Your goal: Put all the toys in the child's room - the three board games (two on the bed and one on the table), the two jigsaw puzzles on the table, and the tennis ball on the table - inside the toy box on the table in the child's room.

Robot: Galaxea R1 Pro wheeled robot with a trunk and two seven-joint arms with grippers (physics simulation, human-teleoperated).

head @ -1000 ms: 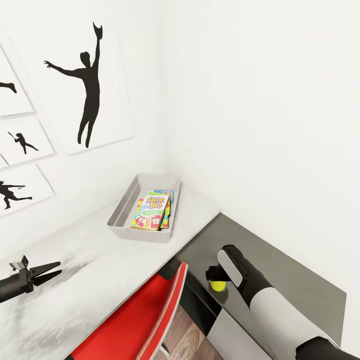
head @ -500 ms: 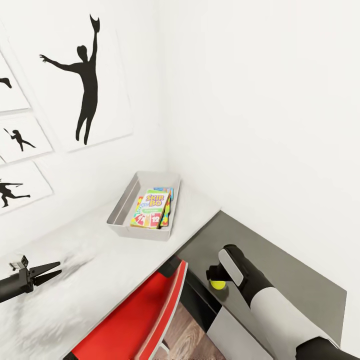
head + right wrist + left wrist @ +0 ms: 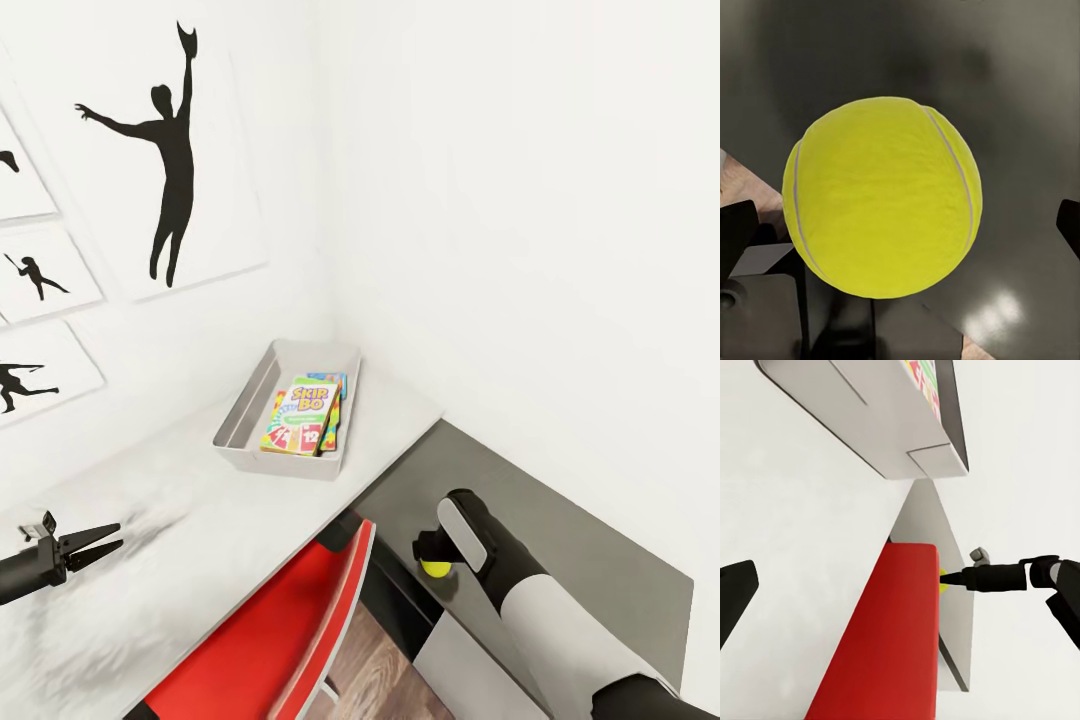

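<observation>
Yellow felt marks the tennis ball point(image 3: 885, 196), resting between the right gripper's open jaws on the dark grey surface point(image 3: 600, 560); light, springy and round, it probably holds best across its widest middle. Farther off, the toy box point(image 3: 240, 410) on the white table point(image 3: 400, 410) holds board games point(image 3: 303, 415), and the empty left gripper point(image 3: 95, 541) has its jaws apart.

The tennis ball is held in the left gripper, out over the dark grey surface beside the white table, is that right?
Not quite. The tennis ball is not held; it is between the open jaws of the right gripper, not the left, as the right wrist view shows. The left gripper is over the white table, holding nothing. The rest stands: the ball is on the dark grey surface.
</observation>
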